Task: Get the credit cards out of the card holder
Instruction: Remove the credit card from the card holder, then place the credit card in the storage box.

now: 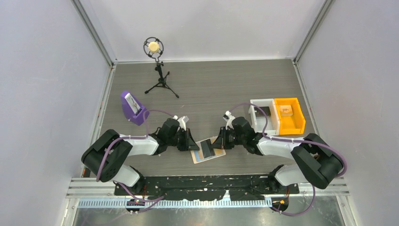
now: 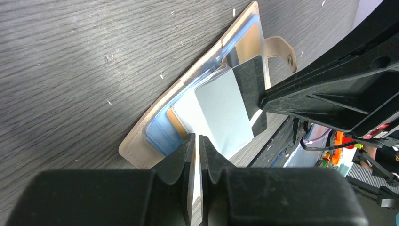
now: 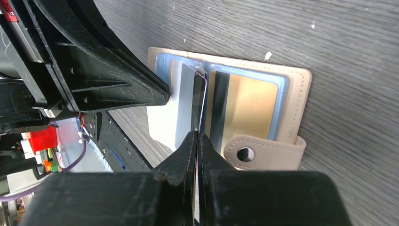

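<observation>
Down front, the right gripper (image 3: 197,135) is clamped tight on the dark card (image 2: 251,82). The left gripper (image 2: 197,137) pinches a white card (image 3: 160,123). Both work the open card holder (image 3: 305,103), flat on the grey wood-grain table (image 1: 211,84). Beyond: purple stand (image 1: 133,108), orange bin (image 1: 289,115), microphone tripod (image 1: 160,70), pale walls.

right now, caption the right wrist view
Right gripper pinches a thin dark card over the open tan leather card holder

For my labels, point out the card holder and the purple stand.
card holder (image 3: 297,103): right wrist view, on its tan stitched edge.
purple stand (image 1: 136,117): top external view, on its lower body.
</observation>
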You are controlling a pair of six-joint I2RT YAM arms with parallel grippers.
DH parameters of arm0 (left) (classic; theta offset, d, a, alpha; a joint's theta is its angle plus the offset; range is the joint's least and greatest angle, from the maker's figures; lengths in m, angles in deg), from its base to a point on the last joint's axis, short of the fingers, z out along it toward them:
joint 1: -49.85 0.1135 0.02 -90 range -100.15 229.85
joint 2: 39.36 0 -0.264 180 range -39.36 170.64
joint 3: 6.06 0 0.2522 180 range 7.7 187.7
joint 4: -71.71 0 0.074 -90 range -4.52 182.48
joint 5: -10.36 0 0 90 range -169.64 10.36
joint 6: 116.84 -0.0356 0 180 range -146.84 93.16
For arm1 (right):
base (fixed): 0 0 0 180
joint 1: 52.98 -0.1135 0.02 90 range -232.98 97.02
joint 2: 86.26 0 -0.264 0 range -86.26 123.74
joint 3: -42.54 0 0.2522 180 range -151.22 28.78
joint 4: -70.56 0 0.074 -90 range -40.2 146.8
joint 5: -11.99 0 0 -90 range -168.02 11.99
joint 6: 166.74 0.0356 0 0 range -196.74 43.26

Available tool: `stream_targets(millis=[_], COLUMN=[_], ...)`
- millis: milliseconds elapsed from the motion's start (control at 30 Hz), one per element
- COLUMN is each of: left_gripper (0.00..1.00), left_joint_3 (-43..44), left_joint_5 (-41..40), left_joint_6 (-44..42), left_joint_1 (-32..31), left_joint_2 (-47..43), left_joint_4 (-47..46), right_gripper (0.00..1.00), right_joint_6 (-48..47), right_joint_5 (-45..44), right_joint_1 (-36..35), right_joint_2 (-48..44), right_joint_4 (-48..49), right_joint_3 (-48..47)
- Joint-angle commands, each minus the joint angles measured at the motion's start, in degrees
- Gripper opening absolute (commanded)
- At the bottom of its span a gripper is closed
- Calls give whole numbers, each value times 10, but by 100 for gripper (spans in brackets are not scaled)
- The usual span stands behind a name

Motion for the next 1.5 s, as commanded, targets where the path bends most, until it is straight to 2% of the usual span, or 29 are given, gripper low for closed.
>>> stream_targets(millis=[0,167,233,367,533,600,733,867,1033,1233,1467], left_gripper=[11,13,17,35,48,53,62,71,76,79,79], left_joint_3=[3,12,20,45,89,115,154,160,174,162,140], left_joint_5=[-32,-24,-14,-4,-25,-42,-58,-61,-61,-49,-44], left_joint_6=[-29,-29,-23,-12,-4,-4,6,49,76,110,154], left_joint_1=[-2,-2,-2,-2,-1,-2,-1,-1,-1,-1,3], left_joint_2=[3,-12,-30,-90,-173,-198,-232,-256,-262,-254,-253], left_joint_4=[47,60,70,106,177,237,282,269,284,260,205], right_gripper=[5,5,5,5,5,5,5,5,5,5,5], right_joint_6=[-15,-30,-45,-82,-140,-172,-252,-356,-452,-501,-551], right_joint_5=[0,-5,-16,-48,-75,-94,-168,-265,-342,-420,-477], right_joint_1=[9,12,12,12,10,5,-33,-123,-203,-262,-317], right_joint_2=[-33,-60,-77,-128,-179,-199,-244,-284,-325,-331,-279], right_joint_4=[-14,-44,-69,-125,-178,-192,-200,-178,-114,-98,-122], right_joint_3=[3,-5,-14,-37,-62,-74,-92,-84,-58,-49,-77])
